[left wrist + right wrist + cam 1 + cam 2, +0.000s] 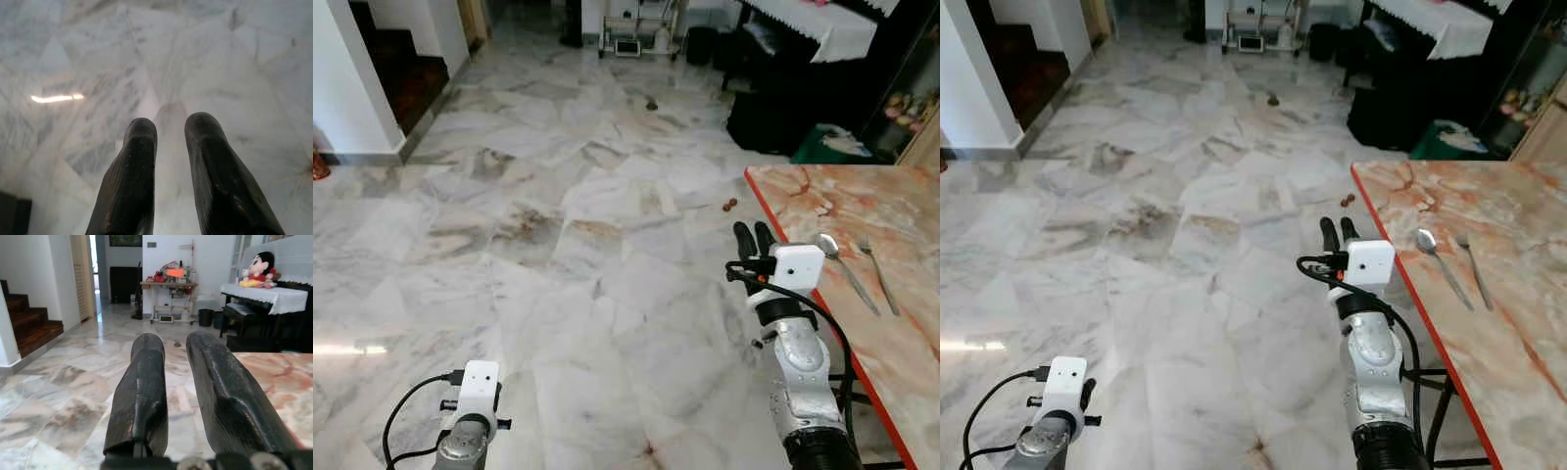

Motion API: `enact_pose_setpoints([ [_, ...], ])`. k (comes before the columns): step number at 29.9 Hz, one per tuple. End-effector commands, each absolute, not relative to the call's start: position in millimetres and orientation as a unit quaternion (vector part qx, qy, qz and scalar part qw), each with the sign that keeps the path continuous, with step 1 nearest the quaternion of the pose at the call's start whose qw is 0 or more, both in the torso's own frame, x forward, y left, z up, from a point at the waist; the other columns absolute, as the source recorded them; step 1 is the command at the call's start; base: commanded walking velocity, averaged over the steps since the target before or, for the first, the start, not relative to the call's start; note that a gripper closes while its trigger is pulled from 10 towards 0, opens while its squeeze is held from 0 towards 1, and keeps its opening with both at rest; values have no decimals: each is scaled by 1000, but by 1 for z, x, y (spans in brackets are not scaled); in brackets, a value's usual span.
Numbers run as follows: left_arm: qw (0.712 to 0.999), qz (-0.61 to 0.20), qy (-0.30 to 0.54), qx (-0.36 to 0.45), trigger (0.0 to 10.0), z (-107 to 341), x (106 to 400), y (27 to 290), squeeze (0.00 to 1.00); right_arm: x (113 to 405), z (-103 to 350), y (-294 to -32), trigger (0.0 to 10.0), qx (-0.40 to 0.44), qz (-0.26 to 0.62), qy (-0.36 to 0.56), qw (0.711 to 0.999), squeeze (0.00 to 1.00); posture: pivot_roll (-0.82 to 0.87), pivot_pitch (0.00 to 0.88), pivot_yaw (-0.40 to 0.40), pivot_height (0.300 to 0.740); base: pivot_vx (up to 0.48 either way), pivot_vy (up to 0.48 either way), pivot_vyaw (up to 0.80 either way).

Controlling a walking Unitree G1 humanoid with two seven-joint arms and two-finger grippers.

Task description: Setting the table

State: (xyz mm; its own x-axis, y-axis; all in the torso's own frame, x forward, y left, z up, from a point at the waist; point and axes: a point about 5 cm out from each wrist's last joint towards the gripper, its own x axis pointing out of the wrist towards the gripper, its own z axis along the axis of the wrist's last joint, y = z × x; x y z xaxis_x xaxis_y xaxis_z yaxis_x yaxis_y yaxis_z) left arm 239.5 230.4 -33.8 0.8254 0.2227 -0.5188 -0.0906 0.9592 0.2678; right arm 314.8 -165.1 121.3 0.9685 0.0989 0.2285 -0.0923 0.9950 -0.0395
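Right gripper [755, 235] raised, jaws released and empty, just short of the tabletop [901, 211] edge. Spoon [842, 266] and fork [879, 274] lie beyond them: light, stiff, slippery; pinch mid-handle. Left gripper [168, 161] idle, jaws slightly parted

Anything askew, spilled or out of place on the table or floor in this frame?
Mostly tidy. The spoon and fork lie side by side on the table, angled but roughly parallel, nothing spilled. The one oddity: small brown bits on the floor by the table's corner, another farther off.
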Motion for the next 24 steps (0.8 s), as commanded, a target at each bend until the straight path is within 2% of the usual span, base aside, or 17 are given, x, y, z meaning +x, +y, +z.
enact_pose_setpoints([
  [1,951,80,277,110,10000,-34,241,224,0,315,123,-174,10000,-19,36,-115,993,0,101,0,-49,727,349,0,800],
  [24,952,80,276,105,10000,-34,242,221,0,320,134,-174,10000,-11,36,-115,993,0,103,0,-53,727,329,0,36],
])
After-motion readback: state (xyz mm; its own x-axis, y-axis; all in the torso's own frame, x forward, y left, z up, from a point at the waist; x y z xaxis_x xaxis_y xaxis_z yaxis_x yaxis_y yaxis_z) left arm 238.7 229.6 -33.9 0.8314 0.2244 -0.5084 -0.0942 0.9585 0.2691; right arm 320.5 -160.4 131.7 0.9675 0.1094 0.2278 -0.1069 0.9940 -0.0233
